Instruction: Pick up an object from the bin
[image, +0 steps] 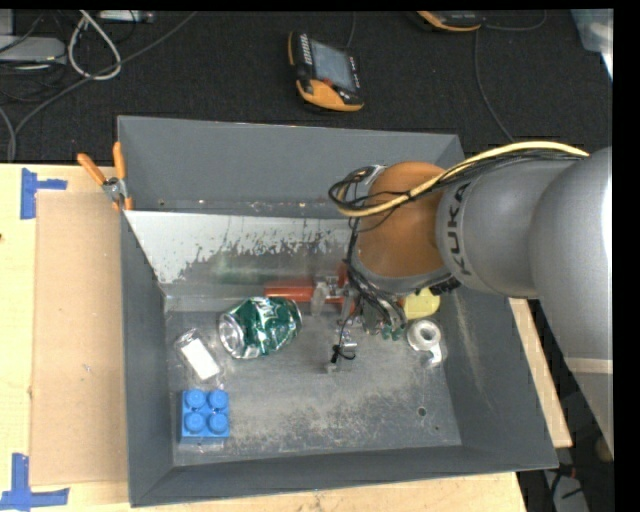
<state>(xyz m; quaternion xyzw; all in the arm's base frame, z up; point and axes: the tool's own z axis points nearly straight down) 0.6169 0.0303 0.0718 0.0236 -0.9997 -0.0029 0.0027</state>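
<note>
My gripper (342, 348) hangs low over the bin floor near its middle, below the orange wrist cover. A crushed green and white can (260, 327) lies just to its left, apart from it. To its right sit a white tape roll (426, 340) and a small yellow thing (421, 303), partly under the arm. A red-orange object (291, 293) lies along the foot of the back wall, up and left of the gripper. I see nothing held in the gripper.
A white piece in a clear wrapper (198, 357) and a blue studded brick (205, 413) lie at the front left. The arm covers the bin's back right. Bare floor stretches along the front, below the gripper.
</note>
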